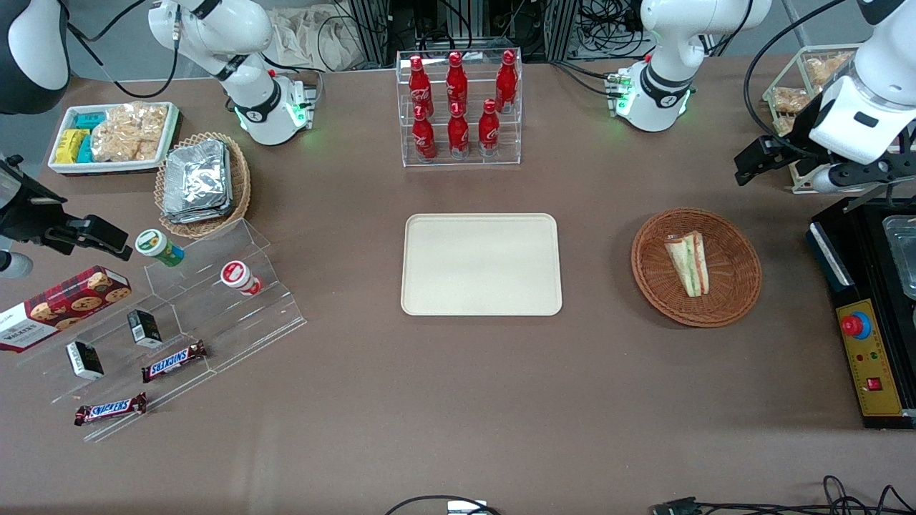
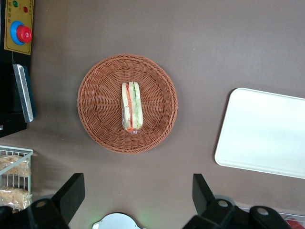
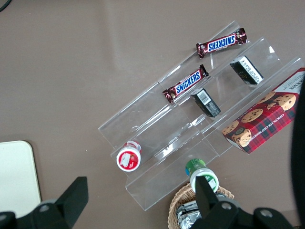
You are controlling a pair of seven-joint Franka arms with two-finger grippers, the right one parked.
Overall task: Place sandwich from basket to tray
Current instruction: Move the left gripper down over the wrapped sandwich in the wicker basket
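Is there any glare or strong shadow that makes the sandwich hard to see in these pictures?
Front view: even light, the sandwich shows sharply in the basket, which casts a soft shadow; the tray is bright but not washed out. Left wrist view: sandwich layers are distinct, the tray looks paler with mild glare, and the open gripper hangs high over the table beside the basket.

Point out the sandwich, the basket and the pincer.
sandwich (image 1: 688,263), front view, bread face.
basket (image 1: 737,286), front view, woven wall.
pincer (image 2: 138,198), left wrist view, midway between open fingertips, above the table.
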